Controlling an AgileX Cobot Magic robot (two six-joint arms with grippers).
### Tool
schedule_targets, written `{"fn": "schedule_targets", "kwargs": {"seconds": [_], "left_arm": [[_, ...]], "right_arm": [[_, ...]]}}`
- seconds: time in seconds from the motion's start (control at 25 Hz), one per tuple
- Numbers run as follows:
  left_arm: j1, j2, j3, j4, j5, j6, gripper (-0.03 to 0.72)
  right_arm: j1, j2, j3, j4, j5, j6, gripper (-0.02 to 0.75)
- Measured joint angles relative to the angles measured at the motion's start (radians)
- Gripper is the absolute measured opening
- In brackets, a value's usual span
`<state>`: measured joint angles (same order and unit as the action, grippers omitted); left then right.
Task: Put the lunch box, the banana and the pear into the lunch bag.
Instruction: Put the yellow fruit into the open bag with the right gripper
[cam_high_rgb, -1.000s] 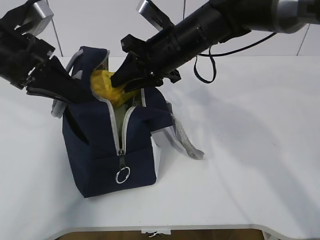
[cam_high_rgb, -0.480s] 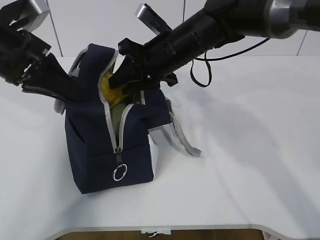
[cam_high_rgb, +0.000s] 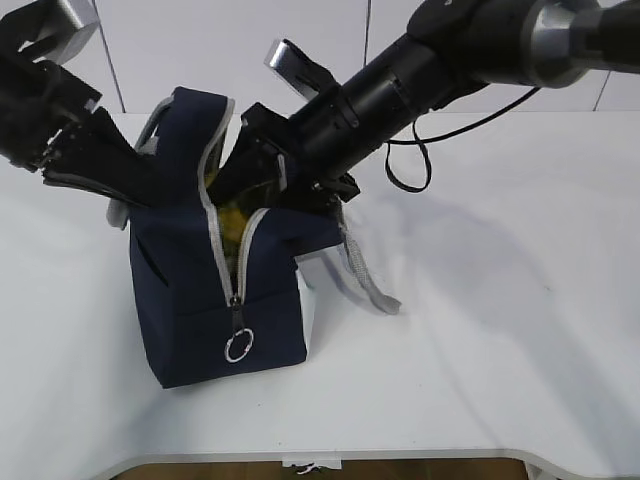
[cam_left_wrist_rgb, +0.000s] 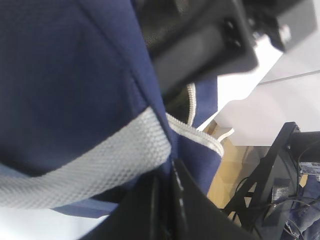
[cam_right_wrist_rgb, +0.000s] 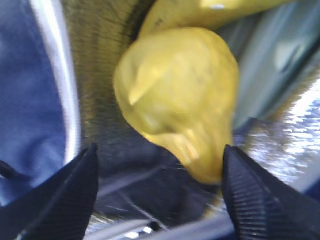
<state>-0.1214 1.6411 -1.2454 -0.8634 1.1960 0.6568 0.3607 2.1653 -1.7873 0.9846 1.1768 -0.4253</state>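
Note:
The navy lunch bag (cam_high_rgb: 200, 290) stands at the table's left with its zipper open. My left gripper (cam_high_rgb: 130, 180) is shut on the bag's left rim by the grey webbing handle (cam_left_wrist_rgb: 95, 160) and holds it up. My right gripper (cam_high_rgb: 255, 165) reaches into the bag's mouth with its jaws wide open. The yellow pear (cam_right_wrist_rgb: 180, 95) lies loose inside the bag between and beyond the fingers, touching neither. The banana (cam_right_wrist_rgb: 210, 12) lies just behind it. A pale green-grey edge of the lunch box (cam_right_wrist_rgb: 280, 55) shows at the right. A bit of yellow (cam_high_rgb: 232, 215) shows in the opening.
The bag's silver foil lining (cam_right_wrist_rgb: 295, 120) surrounds the fruit. A grey handle strap (cam_high_rgb: 365, 280) hangs on the table to the bag's right. The white table (cam_high_rgb: 500, 300) extends to the right and front.
My right gripper has gone down into the bag and opened. The pear has left the jaws and sunk inside. The left gripper still holds the bag's rim up.

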Motion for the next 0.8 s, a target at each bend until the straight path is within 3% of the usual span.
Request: {"fn": "schedule_targets", "kwargs": {"seconds": [0.2, 0.52, 0.8], "left_arm": [[0.000, 0.000, 0.000, 0.004, 0.000, 0.000, -0.006], [0.000, 0.000, 0.000, 0.019, 0.002, 0.000, -0.006], [0.000, -0.002, 0.000, 0.031, 0.002, 0.000, -0.006]], "right_arm": [[0.000, 0.000, -0.023, -0.042, 0.029, 0.013, 0.589], [0.000, -0.014, -0.218, -0.391, 0.042, 0.226, 0.587], [-0.002, -0.073, -0.203, -0.609, 0.051, 0.351, 0.584]]}}
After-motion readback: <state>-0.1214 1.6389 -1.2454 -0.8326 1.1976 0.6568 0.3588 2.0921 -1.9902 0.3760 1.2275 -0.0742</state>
